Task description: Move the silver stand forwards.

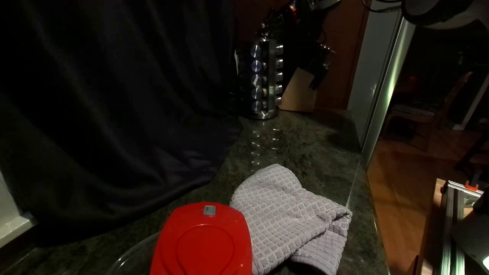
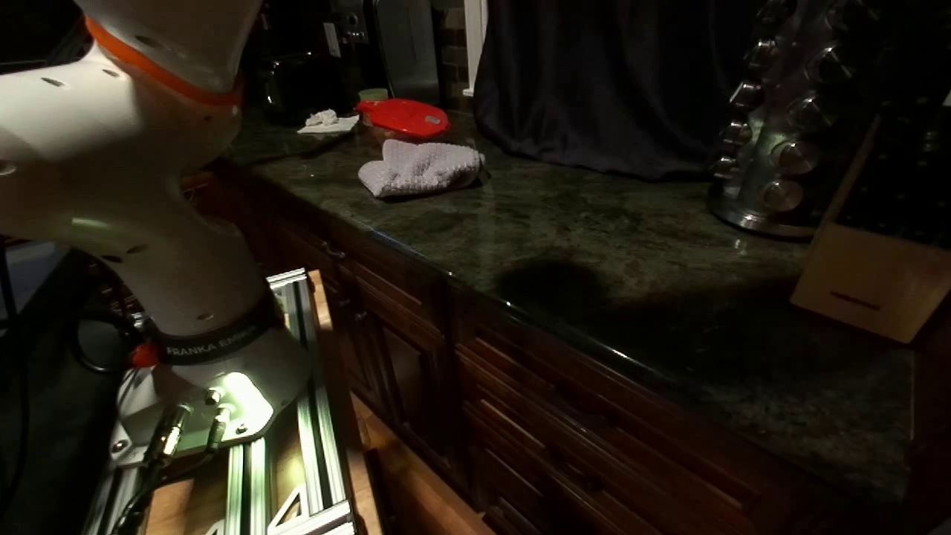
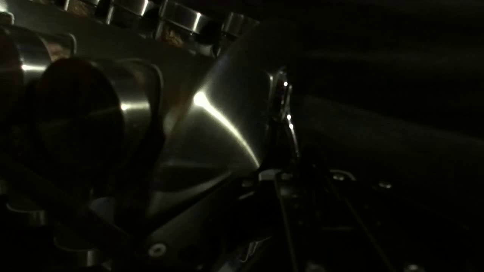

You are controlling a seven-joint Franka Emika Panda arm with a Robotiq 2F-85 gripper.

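The silver stand (image 1: 272,82) is a tall, shiny rack with tiers of round chrome-lidded jars. It stands upright on the dark stone counter, and it also shows in an exterior view (image 2: 773,130) with its top cut off. In the wrist view, its domed silver top (image 3: 223,113) fills the middle, with jars at the left. My gripper (image 3: 300,177) is at the top of the stand, its dark fingers close by the shiny knob (image 3: 281,100). Darkness hides whether the fingers touch or grip the knob. In an exterior view the gripper (image 1: 263,28) is a dark shape above the stand.
A wooden knife block (image 1: 300,91) stands close beside the stand, also in an exterior view (image 2: 869,279). A dark curtain (image 1: 114,114) hangs along the other side. A grey towel (image 1: 286,217) and a red lid (image 1: 204,244) lie farther along the counter (image 2: 594,230).
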